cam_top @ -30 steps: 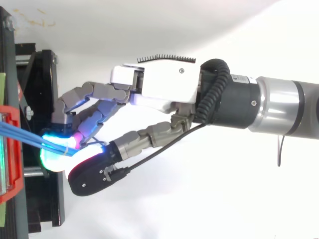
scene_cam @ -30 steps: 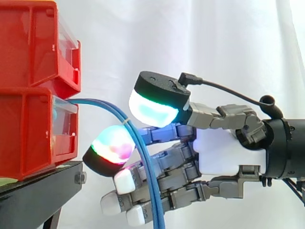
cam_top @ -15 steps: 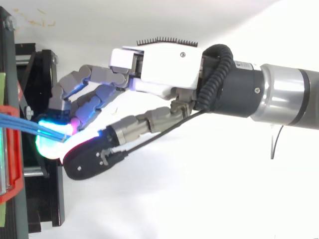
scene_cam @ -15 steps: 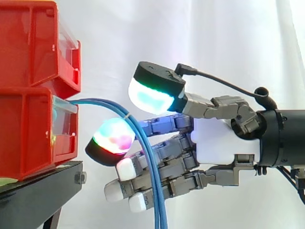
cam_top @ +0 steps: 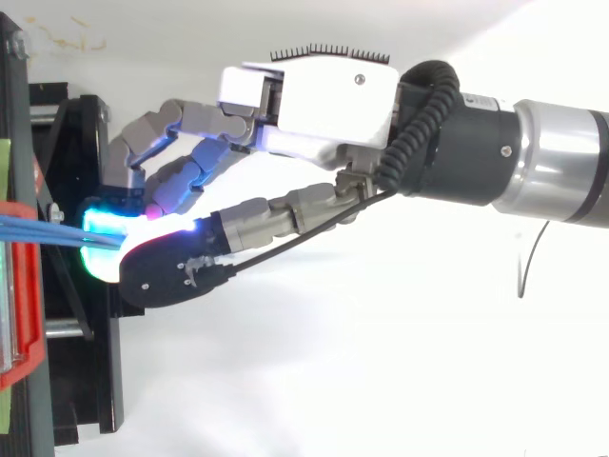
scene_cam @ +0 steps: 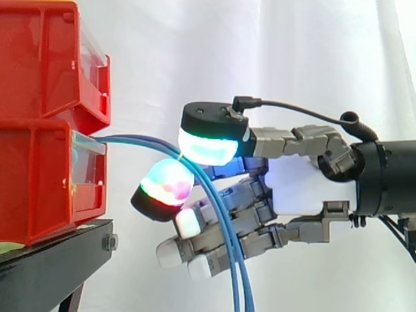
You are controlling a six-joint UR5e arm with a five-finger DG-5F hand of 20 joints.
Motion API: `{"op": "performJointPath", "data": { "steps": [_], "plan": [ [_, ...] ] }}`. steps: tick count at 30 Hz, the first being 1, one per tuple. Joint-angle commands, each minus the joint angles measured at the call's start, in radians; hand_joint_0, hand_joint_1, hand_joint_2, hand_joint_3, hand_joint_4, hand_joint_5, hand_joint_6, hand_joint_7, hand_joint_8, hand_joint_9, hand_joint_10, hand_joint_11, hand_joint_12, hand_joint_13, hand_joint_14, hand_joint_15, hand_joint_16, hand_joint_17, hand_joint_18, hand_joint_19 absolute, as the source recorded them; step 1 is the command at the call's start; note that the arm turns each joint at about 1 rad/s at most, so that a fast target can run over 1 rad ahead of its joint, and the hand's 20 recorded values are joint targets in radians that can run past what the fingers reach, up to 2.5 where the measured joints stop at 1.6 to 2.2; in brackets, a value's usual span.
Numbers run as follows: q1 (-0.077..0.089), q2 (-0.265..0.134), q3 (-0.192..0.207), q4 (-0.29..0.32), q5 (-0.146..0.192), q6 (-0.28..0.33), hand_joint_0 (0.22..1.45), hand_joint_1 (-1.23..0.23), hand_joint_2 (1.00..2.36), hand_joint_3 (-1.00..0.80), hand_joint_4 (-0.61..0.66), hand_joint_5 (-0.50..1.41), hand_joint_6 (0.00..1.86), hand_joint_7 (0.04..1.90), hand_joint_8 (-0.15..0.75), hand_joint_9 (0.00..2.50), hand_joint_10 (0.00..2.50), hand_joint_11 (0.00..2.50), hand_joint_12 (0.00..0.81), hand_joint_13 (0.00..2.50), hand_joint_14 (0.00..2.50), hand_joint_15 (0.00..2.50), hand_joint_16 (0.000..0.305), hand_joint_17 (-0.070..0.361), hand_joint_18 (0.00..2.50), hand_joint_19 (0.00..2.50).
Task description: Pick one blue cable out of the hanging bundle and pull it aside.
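- The robot hand [scene_cam: 305, 192] reaches in from the right, level with the lower red bin [scene_cam: 39, 182].
- Its thumb and one glowing fingertip [scene_cam: 166, 185] pinch the blue cables [scene_cam: 130, 137]; the other fingers are curled below.
- The blue cables leave the lower red bin, arch between the pads, then hang down.
- The bins rest on a black stand [scene_cam: 52, 266].

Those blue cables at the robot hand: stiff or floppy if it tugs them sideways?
Probably floppy: the cables arc out of the red bin and droop down past the robot hand. They look thin and light, so they should follow a sideways pull easily. A small tie seems to bind them near the fingertips, so they may move together.
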Motion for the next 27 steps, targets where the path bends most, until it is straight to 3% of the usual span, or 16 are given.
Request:
{"op": "performJointPath", "data": {
  "steps": [1,9,12,15,16,27],
  "plan": [
    [0.001,0.014,0.0,0.0,0.0,-0.02,0.58,-0.72,1.02,-0.11,0.03,-0.18,0.93,0.84,0.302,0.92,0.02,0.6,0.367,0.67,0.01,0.39,0.045,0.102,0.56,0.51],
    [0.004,0.021,0.0,-0.013,0.003,-0.025,0.62,-0.75,1.03,-0.06,-0.06,-0.18,0.96,0.92,0.311,0.99,0.02,0.67,0.365,0.72,0.02,0.41,0.045,0.102,0.62,0.52],
    [0.006,0.021,0.0,-0.017,0.003,-0.025,0.66,-0.77,1.03,-0.04,-0.1,-0.18,0.97,1.09,0.311,1.02,0.02,0.68,0.368,0.75,0.02,0.41,0.045,0.102,0.64,0.52],
    [0.007,0.022,0.0,-0.034,0.002,-0.02,0.69,-0.79,1.03,-0.06,-0.14,-0.19,0.98,1.08,0.311,1.02,0.02,0.7,0.364,0.76,0.02,0.43,0.045,0.101,0.66,0.53],
    [0.007,0.022,0.002,-0.037,0.002,-0.02,0.71,-0.8,1.03,-0.07,-0.13,-0.19,0.98,1.17,0.308,1.03,0.02,0.7,0.363,0.77,0.02,0.43,0.045,0.1,0.67,0.53],
    [0.007,0.022,0.0,-0.045,-0.001,-0.016,0.72,-0.77,1.01,-0.4,-0.1,-0.18,0.99,1.05,0.307,1.08,0.02,0.71,0.359,0.8,0.02,0.44,0.044,0.099,0.7,0.53]
  ]
}}
